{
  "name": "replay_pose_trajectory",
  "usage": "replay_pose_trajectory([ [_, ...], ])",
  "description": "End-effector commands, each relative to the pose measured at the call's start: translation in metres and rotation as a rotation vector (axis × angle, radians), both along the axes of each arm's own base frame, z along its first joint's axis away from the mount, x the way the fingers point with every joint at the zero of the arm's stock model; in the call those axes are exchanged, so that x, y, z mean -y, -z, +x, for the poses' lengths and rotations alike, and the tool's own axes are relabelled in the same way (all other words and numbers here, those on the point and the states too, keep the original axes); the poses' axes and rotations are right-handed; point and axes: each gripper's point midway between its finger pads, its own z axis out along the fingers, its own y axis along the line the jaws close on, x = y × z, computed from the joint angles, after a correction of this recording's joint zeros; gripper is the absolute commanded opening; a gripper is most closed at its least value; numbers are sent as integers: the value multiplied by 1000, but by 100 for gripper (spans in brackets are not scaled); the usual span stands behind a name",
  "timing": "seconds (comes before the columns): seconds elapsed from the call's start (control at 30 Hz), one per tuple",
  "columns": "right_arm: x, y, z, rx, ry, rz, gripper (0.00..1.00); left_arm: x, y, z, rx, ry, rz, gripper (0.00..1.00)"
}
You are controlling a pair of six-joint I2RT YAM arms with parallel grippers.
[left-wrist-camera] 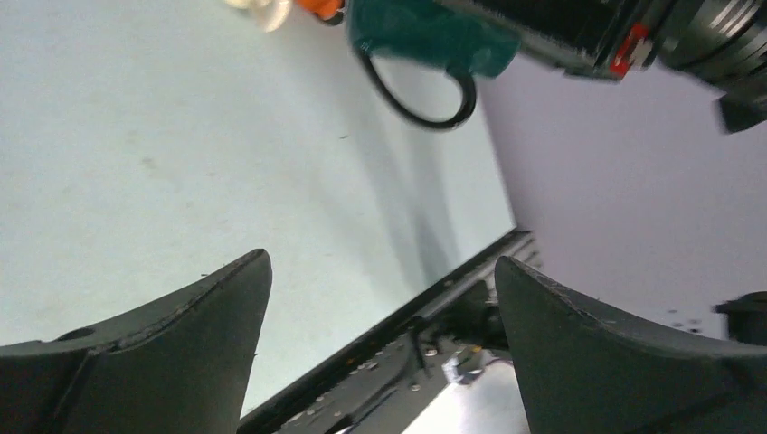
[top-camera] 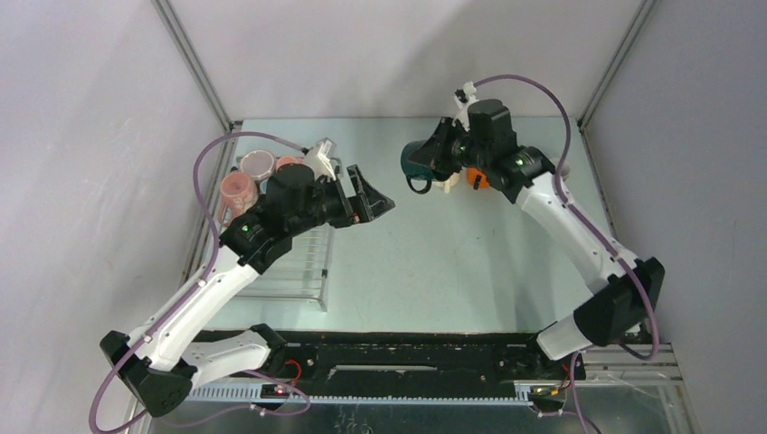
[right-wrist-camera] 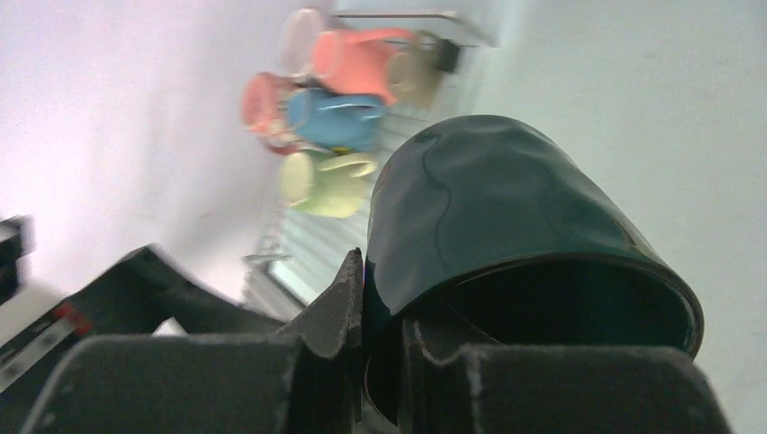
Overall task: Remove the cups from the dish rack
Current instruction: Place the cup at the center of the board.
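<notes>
- Right hand (right-wrist-camera: 380, 303) clenched on the dark green cup (right-wrist-camera: 506, 208), one finger inside the rim and one outside. The cup is tilted at 1 o'clock in the top view, well apart from the dish rack (top-camera: 303, 262). It is held well clear of the table (top-camera: 452, 271).
- Left hand (top-camera: 373, 197) released near centre, fingers wide, nothing between them.
- Rack at 8 o'clock, its far end mostly hidden by the left arm.
- Pink cups (top-camera: 237, 192) bunched at 10 o'clock, count unclear.
- Orange cup (top-camera: 479, 181) and cream cup (top-camera: 443, 184) at 2 o'clock, largely hidden under the right wrist.
</notes>
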Motion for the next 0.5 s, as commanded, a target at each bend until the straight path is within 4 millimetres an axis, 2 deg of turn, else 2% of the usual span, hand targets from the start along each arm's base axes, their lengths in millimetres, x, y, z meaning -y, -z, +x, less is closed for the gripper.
replay_pose_trajectory([
  [0.0,21,31,24,34,46,-322,0,-29,-9,0,95,-50,145,100],
  [0.03,22,44,31,15,49,-384,0,-32,-11,0,106,-57,157,100],
  [0.27,21,99,67,-41,17,-657,0,-51,-24,1,158,-103,229,100],
  [0.47,13,138,87,-76,-35,-776,0,-64,-29,-2,174,-134,256,100],
])
